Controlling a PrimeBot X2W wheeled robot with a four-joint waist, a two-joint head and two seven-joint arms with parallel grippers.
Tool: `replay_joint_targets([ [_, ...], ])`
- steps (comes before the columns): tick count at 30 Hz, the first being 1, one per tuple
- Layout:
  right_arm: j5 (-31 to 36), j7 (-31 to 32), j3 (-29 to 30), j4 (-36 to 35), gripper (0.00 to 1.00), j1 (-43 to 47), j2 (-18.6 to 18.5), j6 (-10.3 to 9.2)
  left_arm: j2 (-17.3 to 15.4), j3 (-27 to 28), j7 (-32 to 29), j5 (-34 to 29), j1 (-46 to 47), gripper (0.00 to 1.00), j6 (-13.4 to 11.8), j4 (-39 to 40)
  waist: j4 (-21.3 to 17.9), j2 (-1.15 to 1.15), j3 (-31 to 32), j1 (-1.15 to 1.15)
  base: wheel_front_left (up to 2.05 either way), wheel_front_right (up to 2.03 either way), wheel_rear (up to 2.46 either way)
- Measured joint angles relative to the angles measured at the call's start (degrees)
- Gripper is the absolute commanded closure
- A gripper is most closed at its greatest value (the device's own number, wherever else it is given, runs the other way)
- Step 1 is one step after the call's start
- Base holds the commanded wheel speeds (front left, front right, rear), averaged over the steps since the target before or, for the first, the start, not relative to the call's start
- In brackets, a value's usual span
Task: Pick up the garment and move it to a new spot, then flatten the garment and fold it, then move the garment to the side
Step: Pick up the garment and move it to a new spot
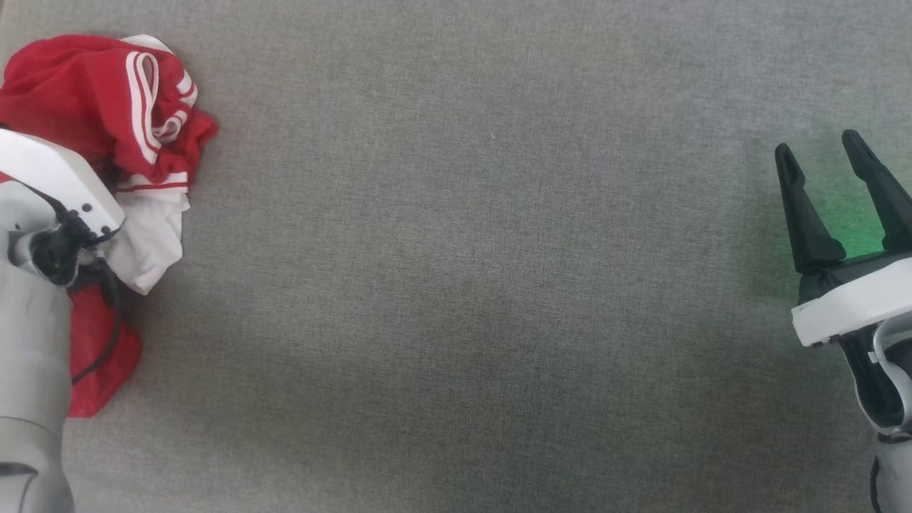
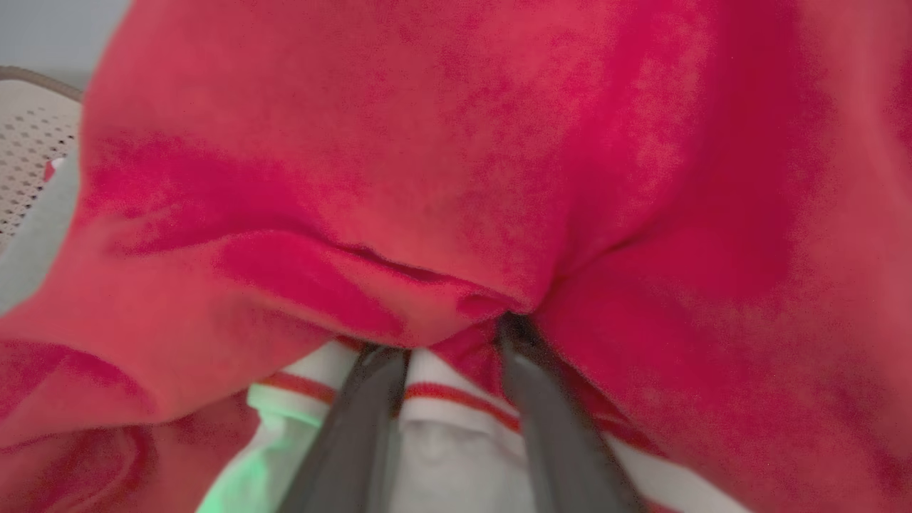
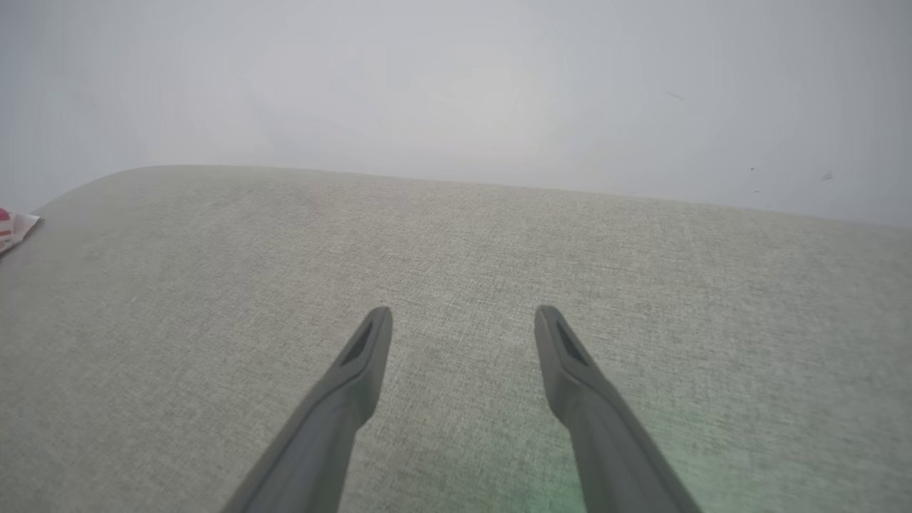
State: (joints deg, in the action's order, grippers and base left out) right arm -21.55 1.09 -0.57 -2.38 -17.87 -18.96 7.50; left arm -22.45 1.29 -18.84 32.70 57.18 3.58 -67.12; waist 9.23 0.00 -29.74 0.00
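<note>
Garment (image 1: 78, 85) bunched at table's (image 1: 456, 285) left edge, around left gripper (image 2: 447, 338) (fingers (image 2: 349, 427) apart astride cloth); right gripper (image 1: 818, 142), splayed, far.

We note a grey woven-fabric surface (image 1: 470, 285). The garment (image 1: 107, 107) lies crumpled directly on it at the 9 to 10 o'clock edge, red folds above a white striped panel.

Crumpled in a heap, the garment (image 1: 85, 92) lies by the left edge of the grey cloth-covered bench (image 1: 463, 249) — bright red, its white panels edged with red-and-white stripes.
</note>
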Motion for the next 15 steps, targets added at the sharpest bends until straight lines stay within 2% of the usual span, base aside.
replay_joint_targets([
  [5, 0.2, -0.6, 0.8, 0.9, 0.0, 0.4, 0.9, 0.0, -0.7, -1.7, 5.7, -1.3, -0.6, 1.0, 1.3, 0.7, 0.4, -0.01, 2.0, 0.0, 0.0, 0.0, 0.0],
  [9, 0.2, -1.4, 1.9, 2.1, 0.0, 1.9, 1.8, -0.01, -2.5, -3.1, 9.4, -2.4, -0.6, 1.0, 2.3, 2.9, 1.0, 0.0, 4.7, 0.0, 0.0, 0.0, 0.0],
  [15, 0.5, -2.4, 3.2, 3.8, 0.0, 3.7, 3.7, -0.01, -4.9, -6.2, 10.9, -4.9, 0.6, 1.0, 3.1, 9.5, 2.1, 0.0, 9.5, 0.0, 0.0, 0.0, 0.0],
])
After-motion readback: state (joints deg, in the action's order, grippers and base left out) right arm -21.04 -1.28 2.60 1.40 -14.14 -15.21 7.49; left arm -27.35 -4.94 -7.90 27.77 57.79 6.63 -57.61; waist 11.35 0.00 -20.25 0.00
